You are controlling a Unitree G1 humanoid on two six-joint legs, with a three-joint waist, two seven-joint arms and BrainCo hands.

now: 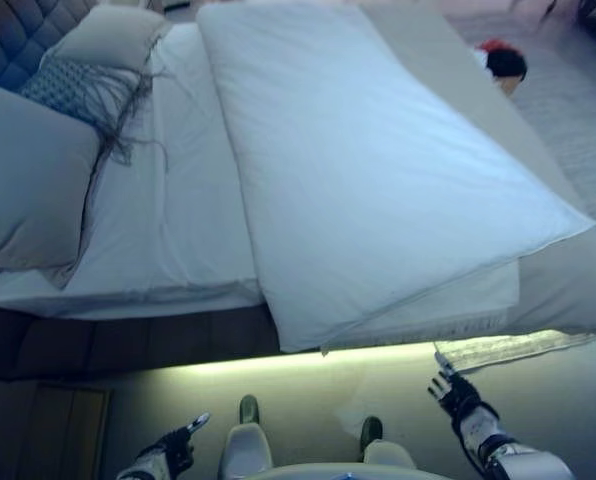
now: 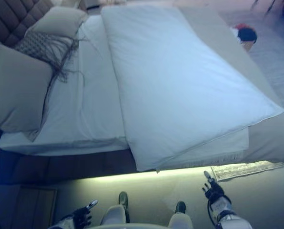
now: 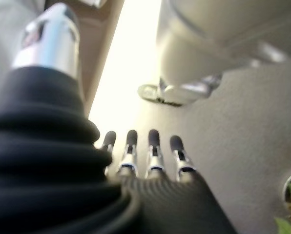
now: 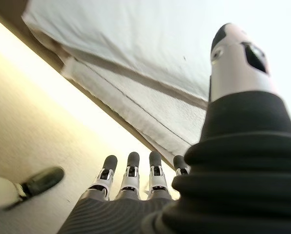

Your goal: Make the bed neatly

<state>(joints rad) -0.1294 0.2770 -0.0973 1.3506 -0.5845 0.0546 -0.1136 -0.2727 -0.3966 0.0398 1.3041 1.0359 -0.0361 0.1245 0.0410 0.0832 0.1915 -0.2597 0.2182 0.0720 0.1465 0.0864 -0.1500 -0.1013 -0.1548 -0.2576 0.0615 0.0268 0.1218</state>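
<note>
Standing at the bedside, nothing gripped yet: left hand (image 1: 173,450) low, fingers straight; right hand (image 1: 456,392) spread, just short of the duvet (image 1: 378,180). Lying skewed across the bed (image 1: 178,250), one corner overhanging. Next, probably: grabbing that edge, squaring it. Pillows (image 1: 33,175) at headboard, lit floor (image 1: 328,385) below.

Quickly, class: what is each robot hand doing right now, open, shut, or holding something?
Left hand: open, fingers straight, holding nothing, low over the floor.
Right hand: open, fingers straight, empty, below the edge of the white duvet.
</note>
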